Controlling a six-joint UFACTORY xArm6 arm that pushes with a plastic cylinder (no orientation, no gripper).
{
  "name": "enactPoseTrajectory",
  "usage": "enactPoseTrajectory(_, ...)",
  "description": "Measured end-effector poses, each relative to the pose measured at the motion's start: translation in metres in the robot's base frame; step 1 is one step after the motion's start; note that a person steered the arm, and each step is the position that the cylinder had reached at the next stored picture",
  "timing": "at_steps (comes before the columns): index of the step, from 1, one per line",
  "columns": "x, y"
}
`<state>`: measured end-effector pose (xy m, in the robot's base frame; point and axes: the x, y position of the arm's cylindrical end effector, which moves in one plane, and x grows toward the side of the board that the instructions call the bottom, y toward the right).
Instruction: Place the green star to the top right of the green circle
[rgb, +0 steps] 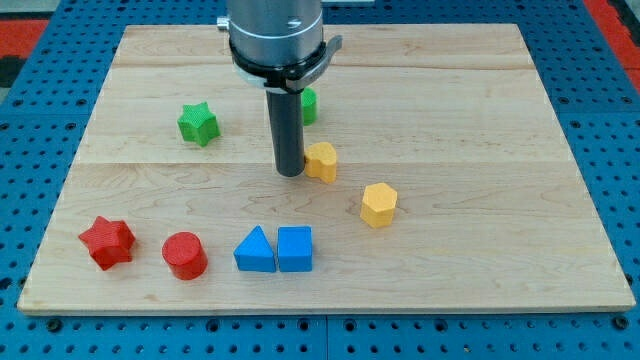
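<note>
Sitting toward the view's left of the green circle (309, 104), the green star (198, 123) lies well apart from it. The circle is mostly hidden behind the rod. The tip (289, 172) rests below the circle, just beside a yellow block (322, 160); no fingers exist, and it holds nothing. Recommended: approach the star from its left, pushing rightward and upward past the circle. The wooden board (480, 90) rests on blue pegboard (600, 100).

A red star (107, 242) sits near the desk's (480, 120) bottom left corner. A red circle (185, 255) is beside it. A blue triangle (255, 250) touches a blue cube (295, 248). Two yellow blocks (322, 161) (379, 204) sit apart, higher up.
</note>
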<state>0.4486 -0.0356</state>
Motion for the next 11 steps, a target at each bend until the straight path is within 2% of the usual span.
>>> enactPoseTrajectory(2,0.0,0.05)
enactPoseTrajectory(3,0.002,0.037)
enactPoseTrajectory(4,-0.001,-0.063)
enactPoseTrajectory(5,-0.028,-0.139)
enactPoseTrajectory(6,-0.071,-0.136)
enactPoseTrajectory(9,-0.142,0.02)
enactPoseTrajectory(10,-0.153,-0.004)
enactPoseTrajectory(11,-0.142,-0.013)
